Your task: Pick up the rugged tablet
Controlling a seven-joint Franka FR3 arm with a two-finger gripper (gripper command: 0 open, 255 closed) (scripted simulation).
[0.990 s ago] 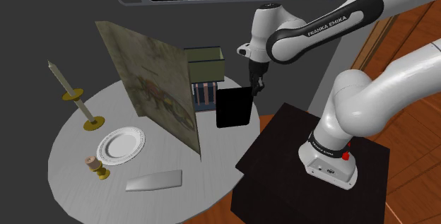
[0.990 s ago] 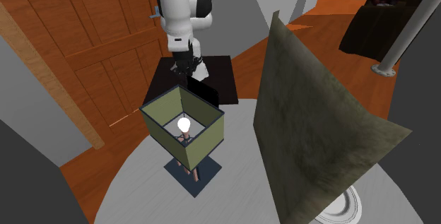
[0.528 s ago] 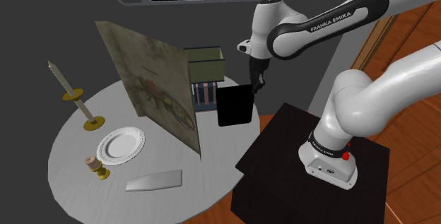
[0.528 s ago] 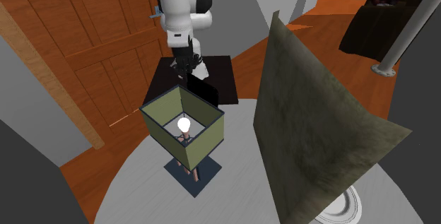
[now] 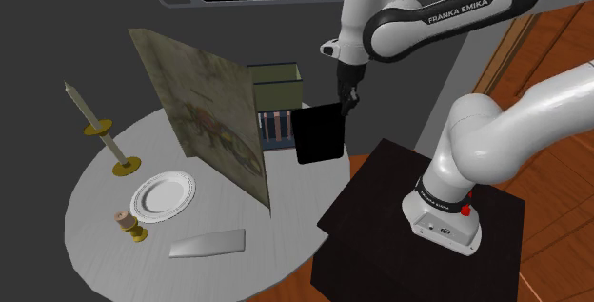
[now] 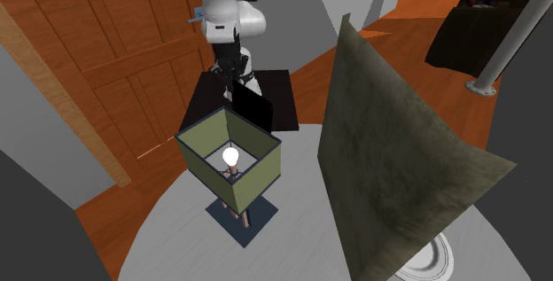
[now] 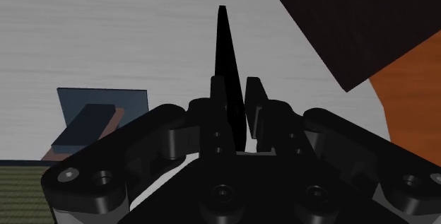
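Note:
The rugged tablet (image 5: 319,134) is a flat black slab hanging upright in the air, just inside the round table's rim and beside the lamp. My black gripper (image 5: 348,103) is shut on its upper edge. From the second exterior view the tablet (image 6: 252,109) hangs behind the lamp shade, under the gripper (image 6: 233,77). In the wrist view the tablet (image 7: 225,53) shows edge-on as a thin black blade clasped between the two fingers (image 7: 218,102) of the gripper (image 7: 235,99), well above the grey tabletop.
On the round grey table (image 5: 95,238) stand a green-shaded lamp (image 5: 276,89), a big leaning picture panel (image 5: 205,110), a candlestick (image 5: 107,138), a white plate (image 5: 163,196), a small spool (image 5: 127,222) and a flat grey piece (image 5: 207,244). The dark stand (image 5: 381,195) is beside the table.
The gripper has risen with the tablet in it, lifting it higher above the table's edge. Nothing else on the table moved.

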